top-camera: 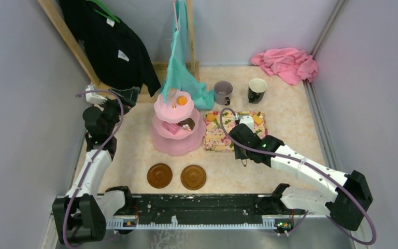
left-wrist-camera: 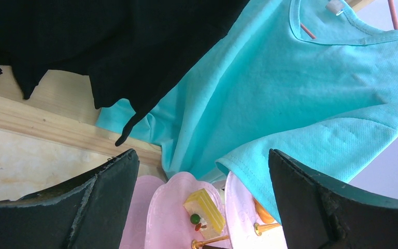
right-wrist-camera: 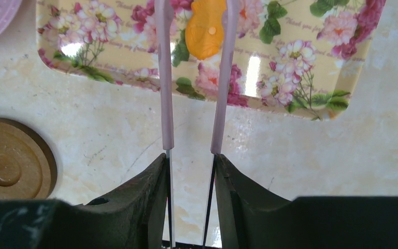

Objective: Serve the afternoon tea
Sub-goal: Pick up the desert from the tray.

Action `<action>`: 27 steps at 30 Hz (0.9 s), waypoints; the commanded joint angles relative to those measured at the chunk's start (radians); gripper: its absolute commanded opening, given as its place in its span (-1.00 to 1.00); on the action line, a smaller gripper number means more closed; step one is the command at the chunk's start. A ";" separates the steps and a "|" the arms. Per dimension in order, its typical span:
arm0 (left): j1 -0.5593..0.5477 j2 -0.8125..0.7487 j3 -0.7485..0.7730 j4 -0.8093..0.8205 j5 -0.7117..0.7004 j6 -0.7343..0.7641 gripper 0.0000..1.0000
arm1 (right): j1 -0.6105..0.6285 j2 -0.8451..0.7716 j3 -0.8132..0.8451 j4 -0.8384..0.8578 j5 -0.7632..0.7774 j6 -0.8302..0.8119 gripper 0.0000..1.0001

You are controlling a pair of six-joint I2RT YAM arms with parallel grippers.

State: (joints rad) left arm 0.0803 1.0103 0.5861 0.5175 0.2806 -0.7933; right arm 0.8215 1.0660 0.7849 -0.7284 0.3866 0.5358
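Note:
The pink three-tier stand (top-camera: 178, 140) holds an orange cake (top-camera: 182, 99) on top and a brown cake (top-camera: 186, 124) lower down. The left wrist view shows a yellow cake (left-wrist-camera: 205, 210) on a tier (left-wrist-camera: 160, 218). My left gripper (top-camera: 115, 106) is open and empty, left of the stand. My right gripper (right-wrist-camera: 190, 158) is partly open around pink-tipped tongs (right-wrist-camera: 164, 78). Their tips flank an orange cake (right-wrist-camera: 204, 31) on the floral tray (right-wrist-camera: 300, 98). A grey mug (top-camera: 223, 92) and a black mug (top-camera: 257, 90) stand behind the tray. Two brown discs (top-camera: 159, 175) (top-camera: 193, 177) lie in front.
A teal shirt (top-camera: 179, 57) hangs over the stand's top tier, next to a black garment (top-camera: 109, 41) on a wooden frame. A pink cloth (top-camera: 287, 63) lies at the back right. More cakes (top-camera: 258, 119) sit on the tray. Walls close in on both sides.

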 commanded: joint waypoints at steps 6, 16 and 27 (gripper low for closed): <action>-0.003 -0.016 -0.006 0.042 0.020 -0.011 0.98 | -0.005 -0.006 -0.027 0.007 -0.027 0.063 -0.24; -0.003 -0.011 -0.008 0.047 0.024 -0.017 0.99 | -0.027 0.052 -0.042 0.023 -0.040 0.081 -0.22; -0.002 -0.007 -0.012 0.056 0.034 -0.027 0.99 | -0.069 0.074 -0.057 0.065 -0.076 0.083 -0.21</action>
State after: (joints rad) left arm 0.0803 1.0103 0.5842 0.5255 0.2932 -0.8124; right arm 0.7700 1.1282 0.7303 -0.7219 0.3244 0.6067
